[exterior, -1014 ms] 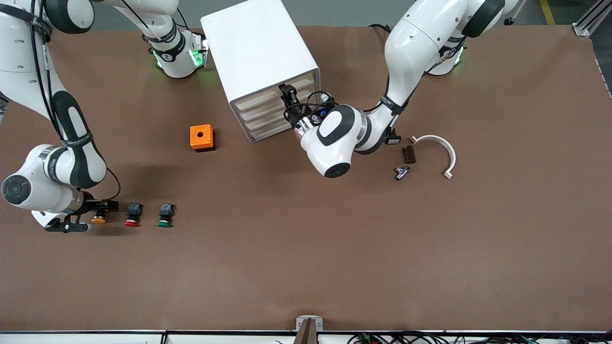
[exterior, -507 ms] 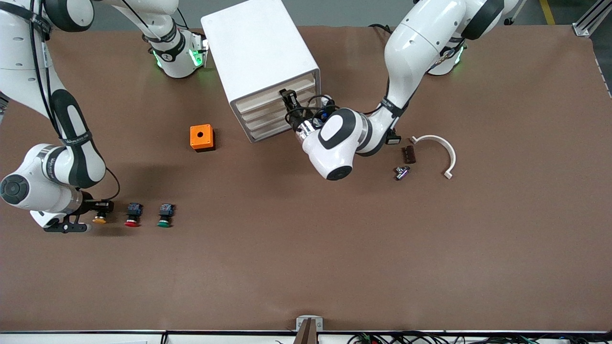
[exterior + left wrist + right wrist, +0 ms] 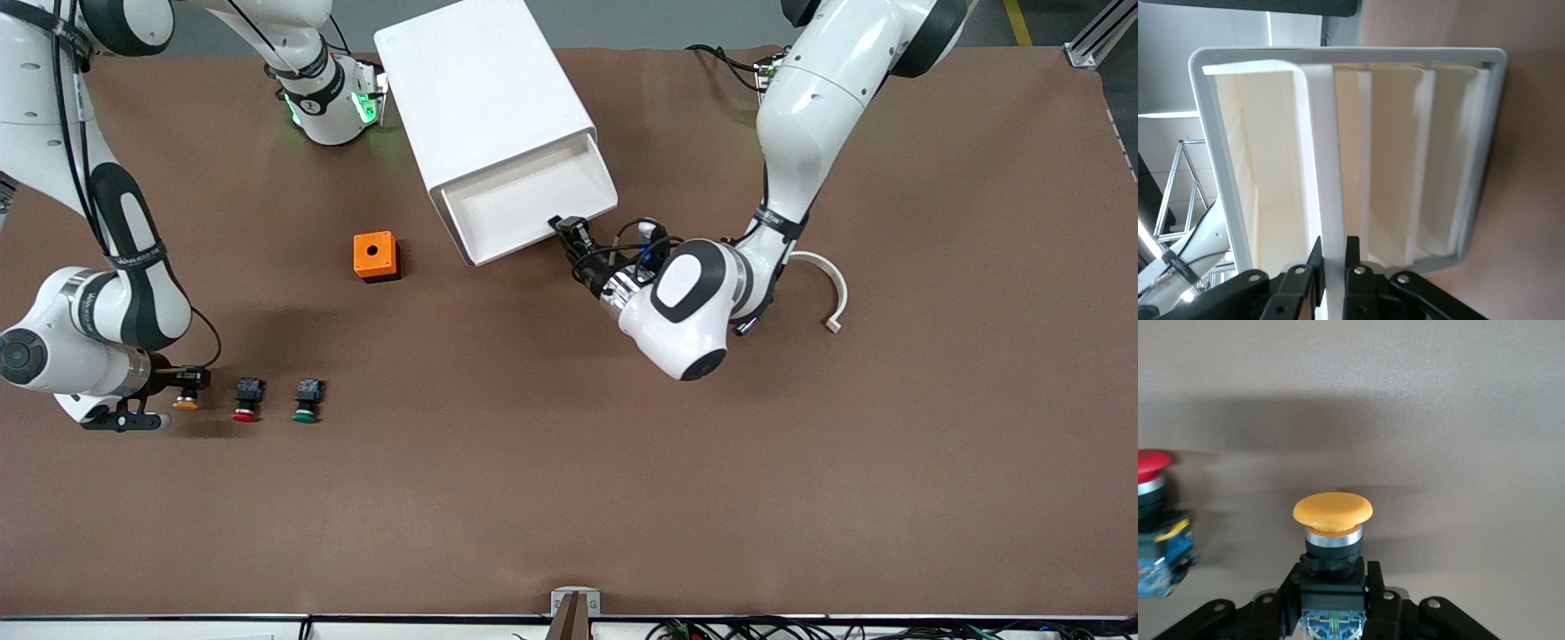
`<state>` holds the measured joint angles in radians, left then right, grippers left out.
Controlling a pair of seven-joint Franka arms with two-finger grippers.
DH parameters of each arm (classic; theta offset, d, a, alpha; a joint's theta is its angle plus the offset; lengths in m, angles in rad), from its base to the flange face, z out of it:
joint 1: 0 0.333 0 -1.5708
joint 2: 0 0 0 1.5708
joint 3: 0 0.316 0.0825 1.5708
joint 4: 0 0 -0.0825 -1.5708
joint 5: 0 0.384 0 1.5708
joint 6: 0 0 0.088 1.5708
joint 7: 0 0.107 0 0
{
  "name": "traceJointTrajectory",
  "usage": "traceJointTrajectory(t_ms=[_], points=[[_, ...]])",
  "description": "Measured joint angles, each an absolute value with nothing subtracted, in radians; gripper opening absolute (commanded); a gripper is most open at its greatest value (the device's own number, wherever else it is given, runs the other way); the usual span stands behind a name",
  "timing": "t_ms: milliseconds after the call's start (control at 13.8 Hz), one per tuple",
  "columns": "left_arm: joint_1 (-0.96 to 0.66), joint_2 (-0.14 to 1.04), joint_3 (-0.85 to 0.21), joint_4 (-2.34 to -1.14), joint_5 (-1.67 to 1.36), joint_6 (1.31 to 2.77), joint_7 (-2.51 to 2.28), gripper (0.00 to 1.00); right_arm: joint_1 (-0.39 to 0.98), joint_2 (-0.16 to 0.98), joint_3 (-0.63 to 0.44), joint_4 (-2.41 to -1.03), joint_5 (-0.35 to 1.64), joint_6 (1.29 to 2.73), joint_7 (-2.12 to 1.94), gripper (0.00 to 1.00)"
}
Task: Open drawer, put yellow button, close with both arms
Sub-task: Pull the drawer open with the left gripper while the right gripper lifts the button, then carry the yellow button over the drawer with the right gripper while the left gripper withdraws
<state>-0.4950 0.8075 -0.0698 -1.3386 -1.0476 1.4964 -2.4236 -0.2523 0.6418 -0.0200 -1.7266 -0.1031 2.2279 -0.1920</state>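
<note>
The white cabinet (image 3: 484,89) stands near the robots' bases. Its top drawer (image 3: 524,209) is pulled out and its inside is bare. My left gripper (image 3: 569,228) is shut on the drawer's front panel. In the left wrist view the fingers (image 3: 1353,260) clamp the panel's rim (image 3: 1321,167), with the three lower drawers beside it. My right gripper (image 3: 184,380), at the right arm's end of the table, is shut on the dark body of the yellow button (image 3: 185,403). In the right wrist view the yellow cap (image 3: 1333,509) sticks out past the gripper (image 3: 1333,587). I cannot tell whether it touches the table.
A red button (image 3: 246,399) and a green button (image 3: 307,401) stand in a row beside the yellow one. An orange box (image 3: 374,255) sits beside the cabinet. A white curved piece (image 3: 829,268) lies toward the left arm's end.
My left gripper has pulled the top drawer out toward the front camera. My right gripper has closed on the yellow button.
</note>
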Motion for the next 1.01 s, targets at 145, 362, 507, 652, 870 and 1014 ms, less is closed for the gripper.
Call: traceJointTrajectory(t_ms=[145, 362, 507, 652, 870, 1014], points=[[-0.477, 0.808, -0.052, -1.330, -1.048, 1.499, -2.375, 0.11, -0.250, 0.592, -0.013, -1.719, -0.103, 2.181, -0.190, 0.08], [-0.444, 0.813, -0.048, -1.329, -1.054, 1.508, -2.280, 1.00, -0.236, 0.495, 0.003, -1.702, -0.103, 2.061, -0.146, 0.09], [-0.433, 0.822, -0.043, -1.329, -1.054, 1.510, -2.221, 1.00, -0.198, 0.419, 0.007, -1.688, -0.103, 1.965, -0.081, 0.10], [-0.423, 0.825, -0.035, -1.328, -1.051, 1.513, -2.180, 1.00, -0.140, 0.341, 0.009, -1.679, -0.103, 1.874, -0.011, 0.09], [-0.378, 0.824, -0.024, -1.287, -0.974, 1.517, -2.121, 1.00, -0.026, 0.262, 0.012, -1.626, -0.103, 1.694, 0.154, 0.09], [-0.325, 0.818, -0.022, -1.244, -0.859, 1.509, -2.042, 1.00, 0.059, 0.246, 0.014, -1.551, -0.103, 1.553, 0.297, 0.10]])
